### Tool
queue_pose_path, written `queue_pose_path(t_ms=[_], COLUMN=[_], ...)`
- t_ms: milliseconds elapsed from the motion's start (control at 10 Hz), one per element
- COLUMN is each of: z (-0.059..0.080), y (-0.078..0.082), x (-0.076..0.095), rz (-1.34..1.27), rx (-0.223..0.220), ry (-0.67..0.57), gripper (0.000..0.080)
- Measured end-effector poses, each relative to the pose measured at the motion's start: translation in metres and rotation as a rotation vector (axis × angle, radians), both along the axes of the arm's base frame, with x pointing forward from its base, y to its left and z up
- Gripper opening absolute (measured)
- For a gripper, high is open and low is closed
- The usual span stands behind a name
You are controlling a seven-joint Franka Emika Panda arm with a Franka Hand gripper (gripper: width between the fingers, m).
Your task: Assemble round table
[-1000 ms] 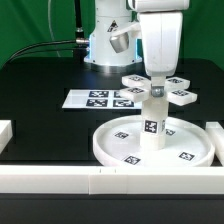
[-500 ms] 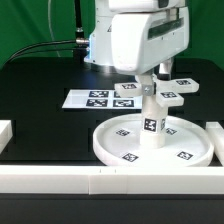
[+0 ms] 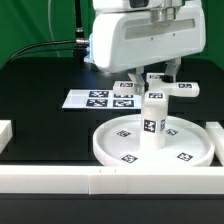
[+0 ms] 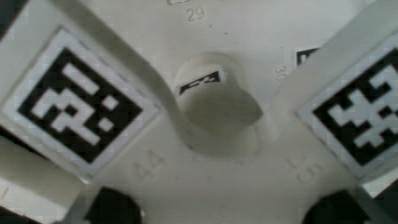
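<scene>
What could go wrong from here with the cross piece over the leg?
1. The cross-shaped piece sits at the top of the leg, visible below the wrist housing; seating can't be confirmed, so it may be off-centre or tilted.
2. The leg stands upright in the round disc; side load could tip it.
3. The jaws are closed on the cross; lifting might drag the cross off.

A short thick white plastic cylinder leg (image 3: 153, 121) stands upright on the large rimmed round white plastic disc (image 3: 112, 147); the small white cross-shaped piece (image 3: 183, 89) sits on top of the leg.

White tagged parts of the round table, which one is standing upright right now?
The short cylinder leg. It stands on end in the middle of the large round disc, which lies flat, while the cross-shaped piece is up off the table under the gripper.
</scene>
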State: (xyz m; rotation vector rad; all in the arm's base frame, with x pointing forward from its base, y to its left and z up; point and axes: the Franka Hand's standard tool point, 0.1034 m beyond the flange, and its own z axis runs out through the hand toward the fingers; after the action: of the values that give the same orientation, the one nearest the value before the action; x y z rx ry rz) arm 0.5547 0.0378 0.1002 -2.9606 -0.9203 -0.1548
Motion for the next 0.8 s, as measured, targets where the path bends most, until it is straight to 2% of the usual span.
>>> queue_pose_path(t_ms=[200, 700, 800], z=[0.0005, 0.0012, 0.0013], y=[-0.0003, -0.0006, -0.0005], x=[0.0010, -0.0038, -0.0039], rz=[-0.111, -0.768, -0.836], rx=[0.011, 0.055, 0.063], ry=[0.001, 0.031, 0.028], gripper=[0.0442, 0.0442, 0.0442])
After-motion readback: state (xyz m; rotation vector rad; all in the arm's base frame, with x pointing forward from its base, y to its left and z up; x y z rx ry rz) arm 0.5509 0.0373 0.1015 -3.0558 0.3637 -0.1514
